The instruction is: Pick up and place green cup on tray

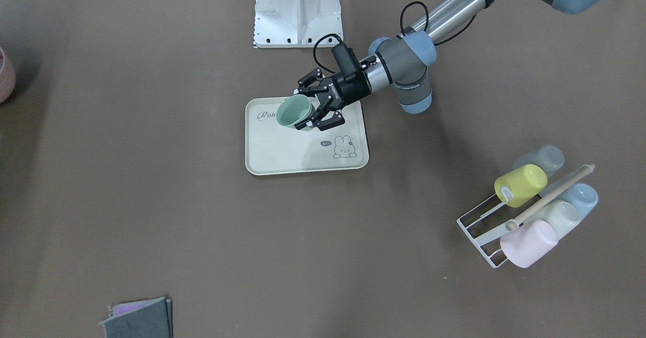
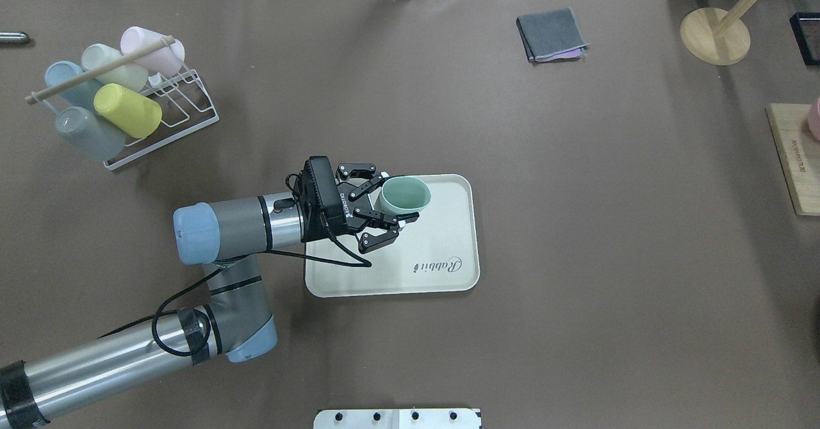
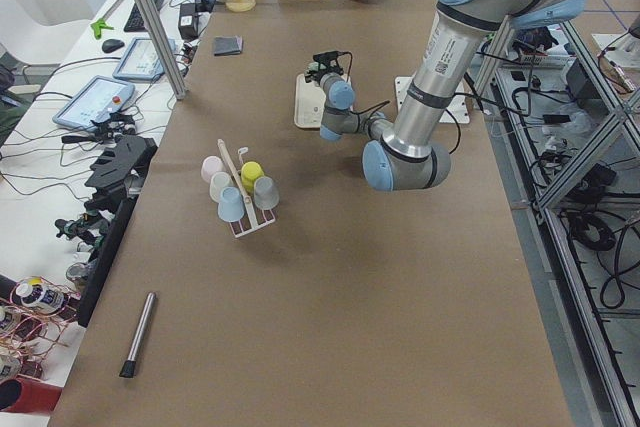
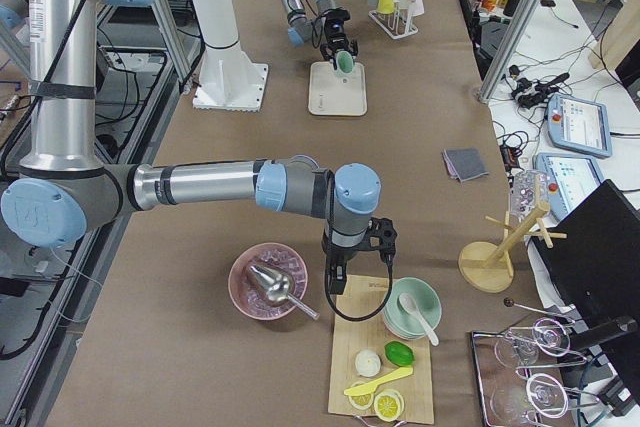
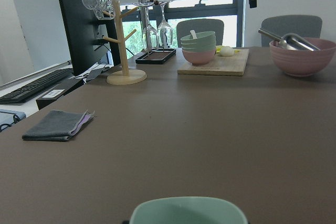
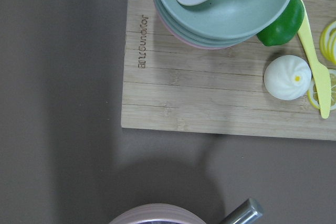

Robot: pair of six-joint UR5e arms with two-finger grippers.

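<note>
Mint-green plastic, handleless, slightly tapered, so green cup likely light, stiff and not fragile, but smooth-walled and prone to slipping along the taper. Upright, mouth up, looks empty. Pinched side-on by left gripper, one finger either side of the cup below the rim, wrist horizontal. Hanging above tray, apparently clear of its floor, going by the offset between overhead and front views. Not yet set down. Best hold is probably the present one: across the upper wall, moderate squeeze, no rim pinch. Suggest lowering straight onto bare tray floor and letting go only once the base is seated, being light and easy to tip. As for right gripper, parked far right over wooden board. Released, not clenched.
</note>
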